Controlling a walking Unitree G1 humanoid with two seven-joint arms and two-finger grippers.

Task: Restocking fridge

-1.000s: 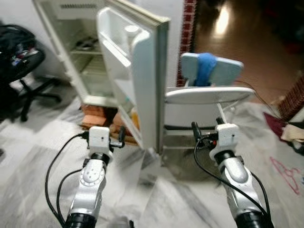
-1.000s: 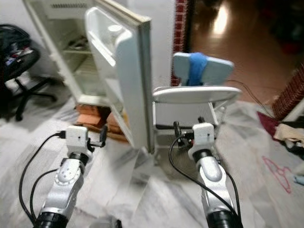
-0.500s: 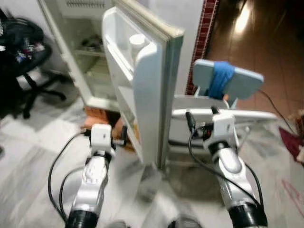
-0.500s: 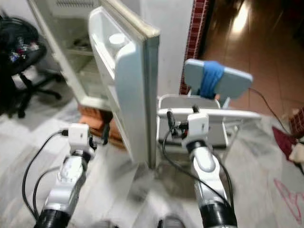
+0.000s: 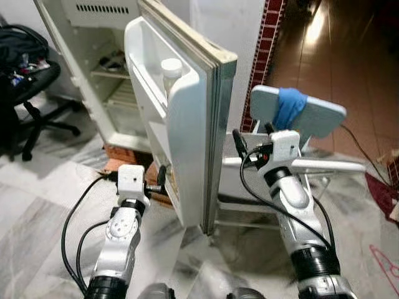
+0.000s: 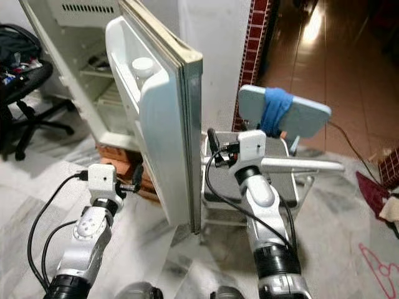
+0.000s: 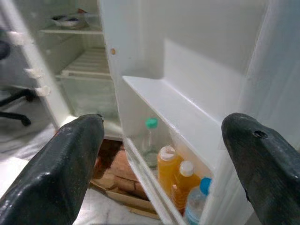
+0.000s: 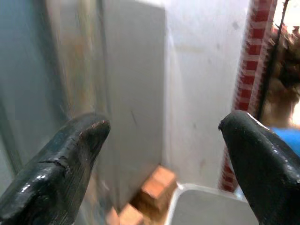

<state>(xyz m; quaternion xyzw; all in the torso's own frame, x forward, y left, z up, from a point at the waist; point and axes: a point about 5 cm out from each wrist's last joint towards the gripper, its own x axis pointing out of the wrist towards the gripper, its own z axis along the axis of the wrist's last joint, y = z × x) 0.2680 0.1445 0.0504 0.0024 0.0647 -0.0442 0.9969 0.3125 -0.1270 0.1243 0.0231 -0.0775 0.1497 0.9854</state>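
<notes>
Open white fridge door [image 5: 187, 106] at twelve o'clock, smooth plastic bottles [image 7: 176, 176] low in its shelf. Left gripper [image 7: 161, 164] spread wide at ten; right gripper [image 8: 161, 161] spread wide at one.

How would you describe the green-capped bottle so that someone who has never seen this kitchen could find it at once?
Start at the open fridge door and go down to its lowest shelf, where four bottles stand in a row. The green-capped bottle is at the end nearest the fridge's inside. It is clear, unlike the two orange bottles next to it, and the blue-capped bottle stands at the other end.
</notes>
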